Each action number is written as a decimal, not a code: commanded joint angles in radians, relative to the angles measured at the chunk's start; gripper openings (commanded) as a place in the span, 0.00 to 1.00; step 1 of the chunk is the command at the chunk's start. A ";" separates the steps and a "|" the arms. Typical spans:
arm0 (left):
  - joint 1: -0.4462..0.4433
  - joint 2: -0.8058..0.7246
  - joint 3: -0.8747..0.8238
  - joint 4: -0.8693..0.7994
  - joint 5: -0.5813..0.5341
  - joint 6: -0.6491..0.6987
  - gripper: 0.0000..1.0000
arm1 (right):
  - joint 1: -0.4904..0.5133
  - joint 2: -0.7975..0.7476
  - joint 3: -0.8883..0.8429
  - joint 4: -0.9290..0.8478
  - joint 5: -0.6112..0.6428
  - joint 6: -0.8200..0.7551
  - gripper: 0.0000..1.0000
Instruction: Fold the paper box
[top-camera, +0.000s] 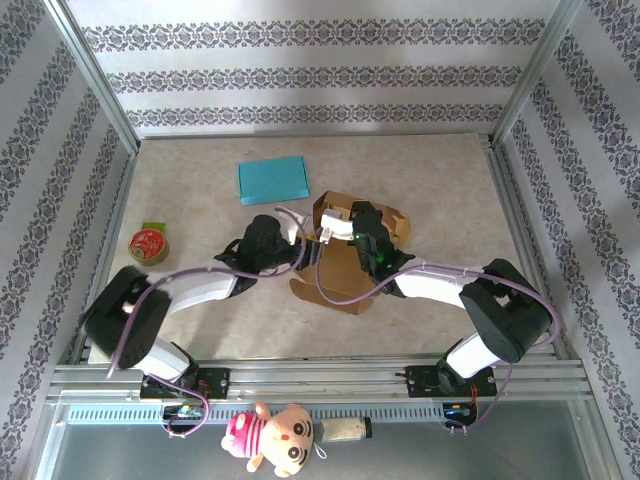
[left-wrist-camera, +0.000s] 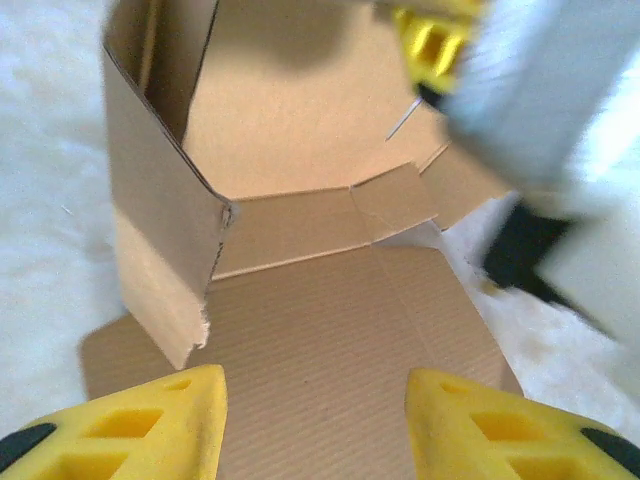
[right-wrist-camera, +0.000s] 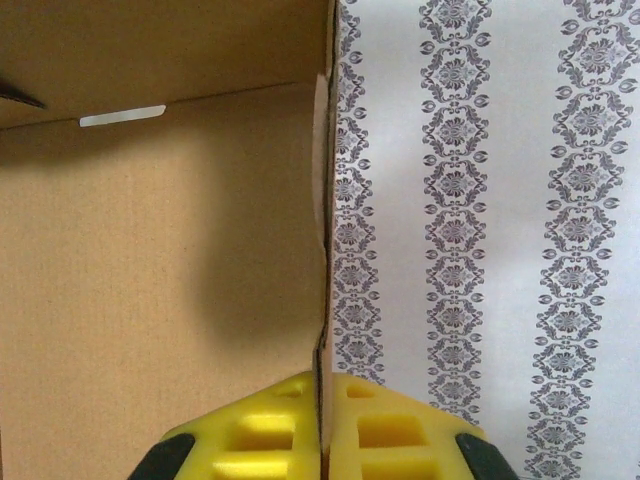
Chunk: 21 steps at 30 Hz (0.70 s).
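Yellow fingers (right-wrist-camera: 255, 440), black-and-white arms (top-camera: 200, 290) — purple cables (top-camera: 345, 296)

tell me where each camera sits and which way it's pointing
Top external: above and behind the left arm and right arm, both shown, looking down on the table.
Left wrist: on the left arm, facing into the paper box; open left gripper below.
Right wrist: on the right arm, facing the box wall and wallpaper; right gripper pinching that wall's edge.
All share the box.
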 joint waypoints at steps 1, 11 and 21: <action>0.022 -0.121 -0.049 -0.053 -0.117 0.210 0.49 | 0.013 0.009 -0.015 0.015 -0.007 -0.004 0.07; 0.290 0.114 0.233 -0.287 0.251 0.516 0.49 | 0.014 -0.003 -0.025 0.016 -0.019 -0.015 0.07; 0.294 0.426 0.482 -0.331 0.658 0.651 0.49 | 0.017 -0.011 -0.026 0.008 -0.042 -0.017 0.07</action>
